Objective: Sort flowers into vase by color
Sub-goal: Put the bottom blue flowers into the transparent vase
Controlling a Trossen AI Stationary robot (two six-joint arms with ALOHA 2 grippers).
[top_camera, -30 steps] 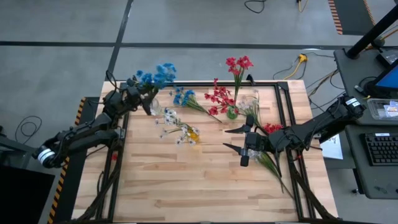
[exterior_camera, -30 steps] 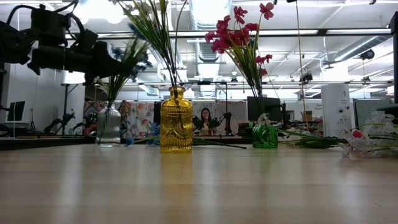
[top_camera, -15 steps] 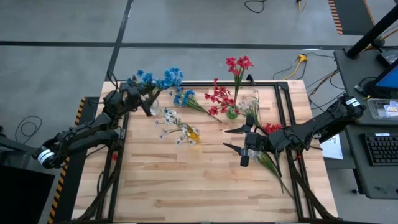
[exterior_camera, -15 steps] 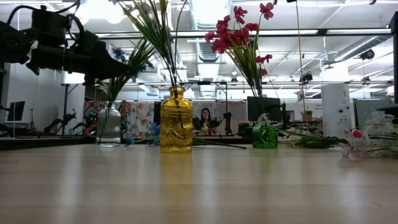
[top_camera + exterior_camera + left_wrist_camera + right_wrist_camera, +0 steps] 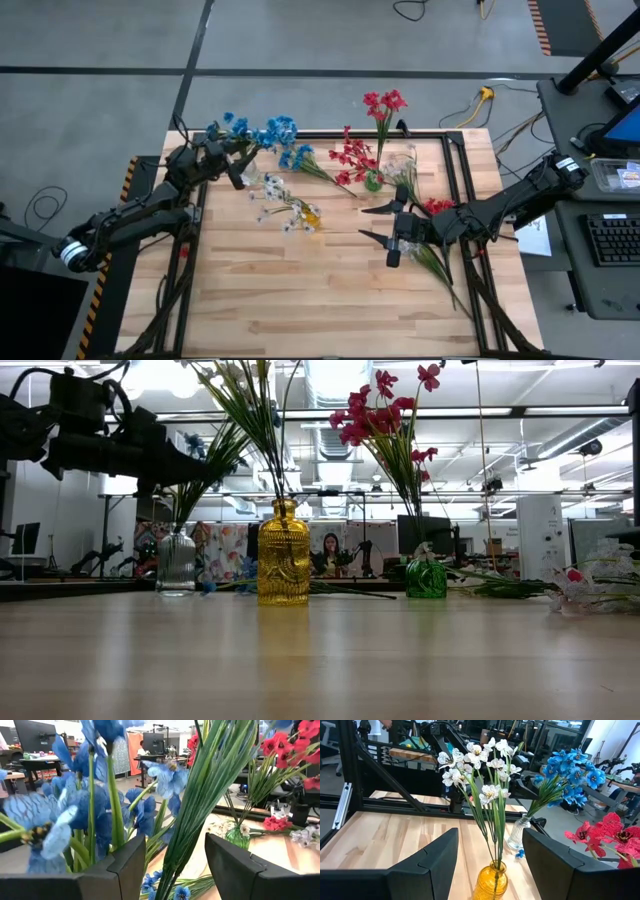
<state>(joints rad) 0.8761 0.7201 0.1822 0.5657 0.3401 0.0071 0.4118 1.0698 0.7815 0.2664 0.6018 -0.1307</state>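
Upper left of the worktop (image 5: pixel 330 300), the left gripper (image 5: pixel 238 160) has let go of the blue flowers (image 5: pixel 262 130) in the clear vase (image 5: pixel 175 560), fingers open around the stems. The right gripper (image 5: pixel 385 225) waits mid-frame, fingers wide.

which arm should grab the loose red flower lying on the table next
Right. The right gripper hangs open beside the loose red flower at the table's right side; the left gripper is far off at the blue flowers in their clear vase.
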